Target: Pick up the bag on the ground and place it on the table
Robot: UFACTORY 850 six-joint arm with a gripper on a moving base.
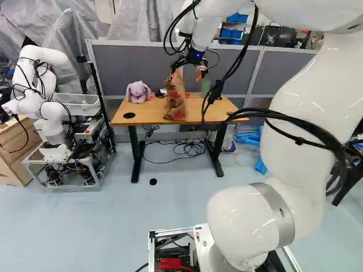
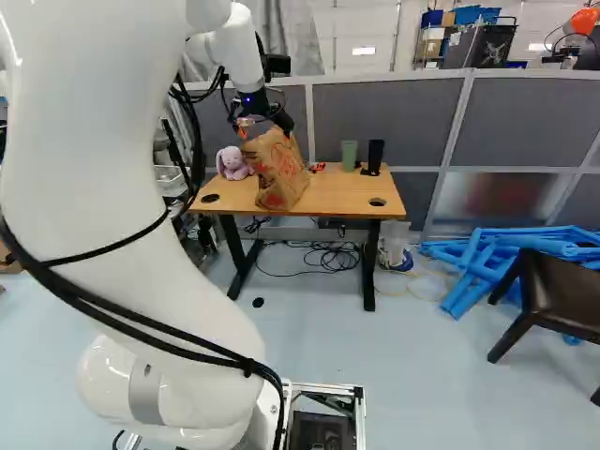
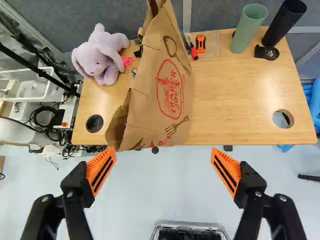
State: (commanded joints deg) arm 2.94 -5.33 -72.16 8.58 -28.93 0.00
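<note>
- Two fingers (image 3: 101, 170), wide apart.
- One paper bag (image 3: 162, 90) ahead of them, on one table (image 3: 230, 100), blocking part of its top.
- One plush rabbit (image 3: 99, 56) beside the bag.
- Two cups: green (image 3: 247, 30), black (image 3: 284, 22).
- One chair (image 2: 562, 295), another robot (image 1: 48, 107) farther out.

- The paper bag (image 1: 176, 101) stands on the wooden table (image 1: 222, 107), a little tilted.
- The black gripper (image 1: 187, 72) is near the bag's top, its two fingers apart.
- To the left of the bag sits a purple plush toy (image 1: 138, 92).
- Under the table, black cables (image 1: 190, 148) lie on the floor.
- At the left, there is another robot (image 1: 54, 129), beside a wooden cabinet (image 1: 14, 148).
- Behind the table stand grey panels (image 1: 133, 68).
</note>
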